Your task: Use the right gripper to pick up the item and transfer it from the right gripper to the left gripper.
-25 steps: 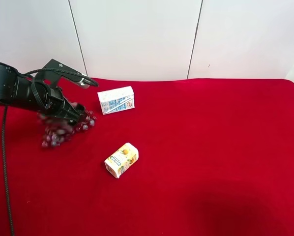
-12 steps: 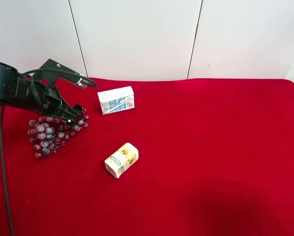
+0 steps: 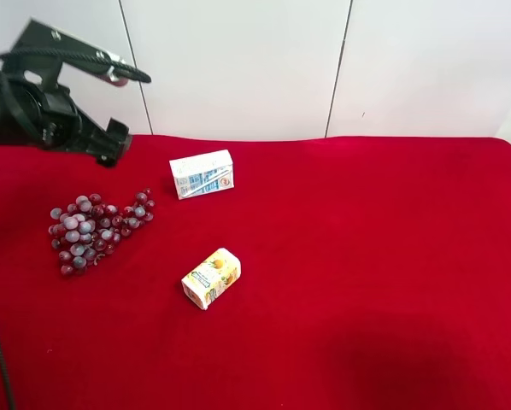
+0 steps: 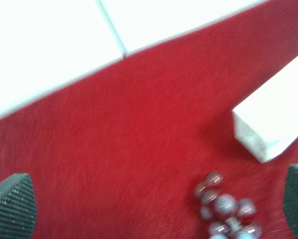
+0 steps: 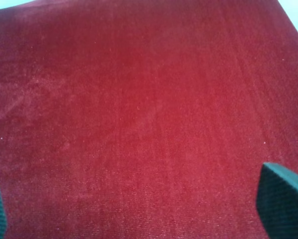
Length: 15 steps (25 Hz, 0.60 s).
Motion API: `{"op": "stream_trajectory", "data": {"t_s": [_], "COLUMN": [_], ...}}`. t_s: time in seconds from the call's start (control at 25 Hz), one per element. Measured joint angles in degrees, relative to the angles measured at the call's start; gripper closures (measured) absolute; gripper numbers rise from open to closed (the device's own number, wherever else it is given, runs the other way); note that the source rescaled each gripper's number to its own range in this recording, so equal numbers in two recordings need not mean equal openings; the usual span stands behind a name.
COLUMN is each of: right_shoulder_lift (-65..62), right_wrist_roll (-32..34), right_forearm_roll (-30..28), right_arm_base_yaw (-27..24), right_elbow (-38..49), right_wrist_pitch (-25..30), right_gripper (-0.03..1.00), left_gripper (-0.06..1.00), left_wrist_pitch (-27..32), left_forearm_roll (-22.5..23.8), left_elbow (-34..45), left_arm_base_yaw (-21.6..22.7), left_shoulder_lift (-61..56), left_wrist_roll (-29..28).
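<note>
— Grapes [image 3: 95,228] lying loose on the red surface [image 3: 367,256], long axis slanting toward the white carton [image 3: 202,174]?
— Yes; sitting just below the left gripper [image 3: 110,143], fingers [image 4: 12,206] spread wide, holding nothing.
— Right gripper [image 5: 139,209]?
— Also gaping empty, facing bare cloth, grapes nowhere near.

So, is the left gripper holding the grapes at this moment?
No, the grapes lie loose on the red cloth, and the left gripper hangs open above them, apart.
</note>
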Motion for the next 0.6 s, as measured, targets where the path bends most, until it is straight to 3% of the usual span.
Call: {"op": "stream_trajectory", "data": {"t_s": [0.24, 0.4, 0.48, 0.6], "right_shoulder_lift": [0.00, 0.00, 0.00, 0.00], "right_wrist_roll": [0.00, 0.00, 0.00, 0.00], "right_forearm_roll": [0.00, 0.00, 0.00, 0.00], "right_arm_base_yaw": [0.00, 0.00, 0.00, 0.00], "right_elbow": [0.00, 0.00, 0.00, 0.00], "right_wrist_pitch": [0.00, 0.00, 0.00, 0.00], "right_gripper": [-0.03, -0.03, -0.03, -0.03], "left_gripper": [-0.05, -0.05, -0.05, -0.05], "left_wrist_pitch": [0.00, -0.22, 0.03, 4.10], "left_forearm_roll": [0.00, -0.04, 0.76, 8.72], "left_elbow": [3.92, 7.52, 9.28, 12.02], "left_arm_base_yaw": [-3.10, -3.17, -3.17, -3.17], "left_shoulder_lift": [-8.47, -13.39, -15.65, -17.98], "left_wrist_roll": [0.63, -2.81, -7.70, -21.53]}}
